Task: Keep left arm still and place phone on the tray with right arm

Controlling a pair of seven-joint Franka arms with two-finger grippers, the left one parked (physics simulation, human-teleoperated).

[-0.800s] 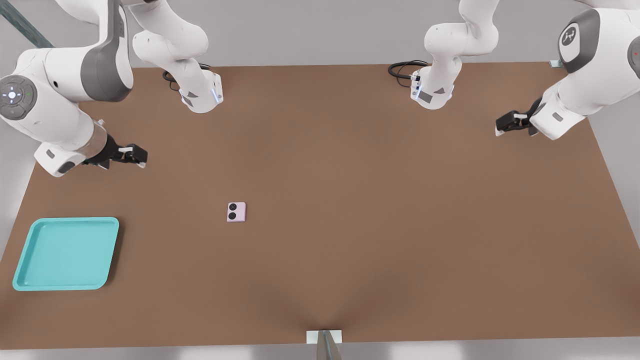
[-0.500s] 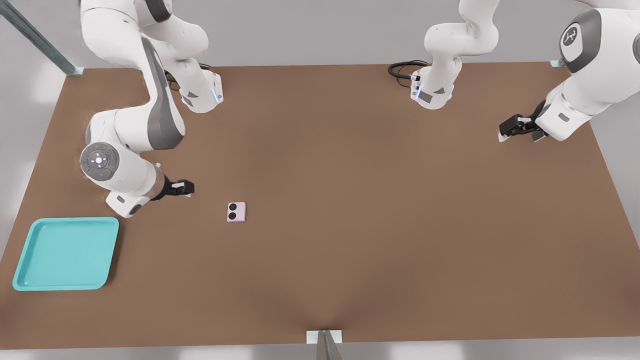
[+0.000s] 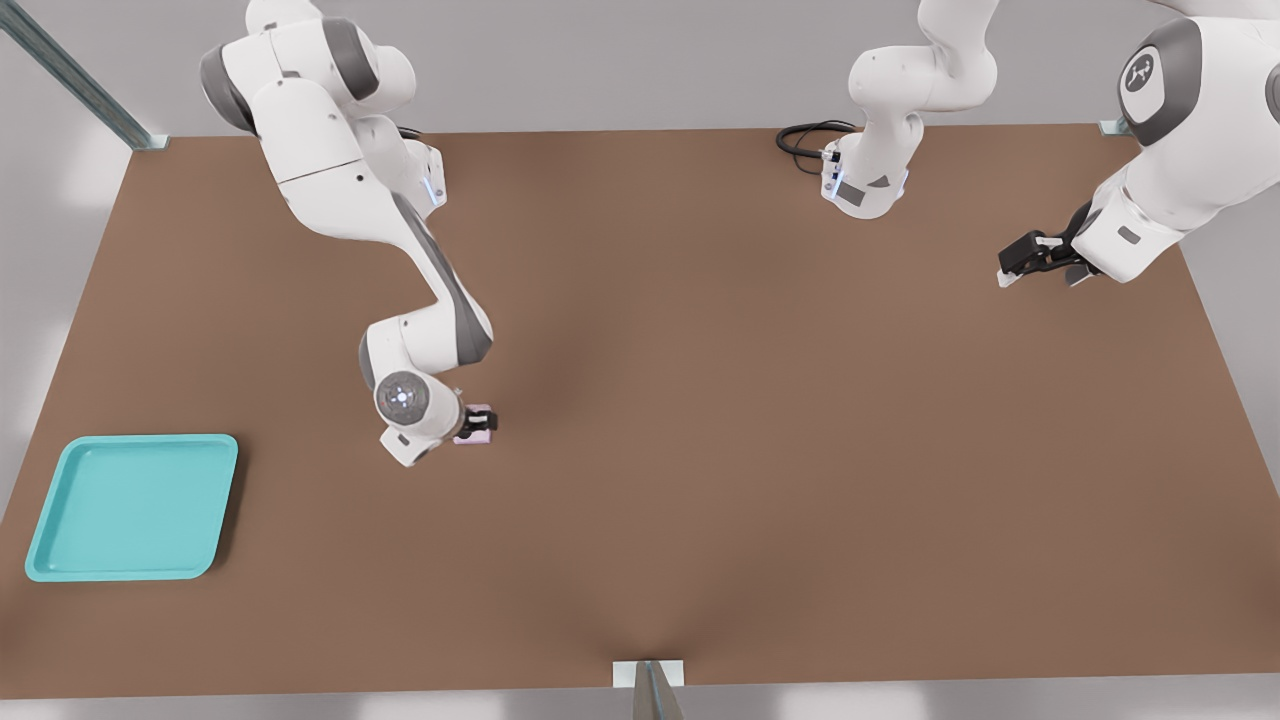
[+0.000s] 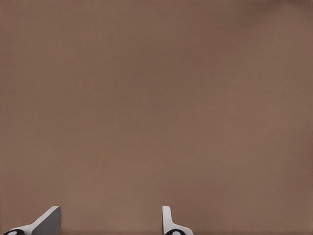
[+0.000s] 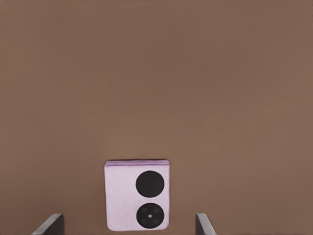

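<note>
Right arm, white with grey joint bands and a lit wrist disc, is bent down to lower left of centre in the front view, its black two-finger gripper poised directly over the small squarish pale pink-lilac phone. The phone lies flat on the plain brown tabletop, partly covered by the wrist in that view. In the right wrist view the phone sits low in the frame with its two black round lenses showing, and the jaws are spread: one pale fingertip shows well clear on either flank of the slab, neither touching it, so nothing is gripped yet. The shallow turquoise plastic tray with rounded corners and raised rim rests well apart, at the lower left of the front view. My concerns from here: the phone is a thin slab lying flush on the tabletop, so if I close too high the pads may catch only the top edge and squeeze it out sideways; too low and the fingertips jam into the tabletop. The phone does not look quite centred between the fingertips, so one may touch first and skid or twist it. A shallow pinch could also let it slip during the carry across to the tray, or clip the raised rim on descent.
</note>
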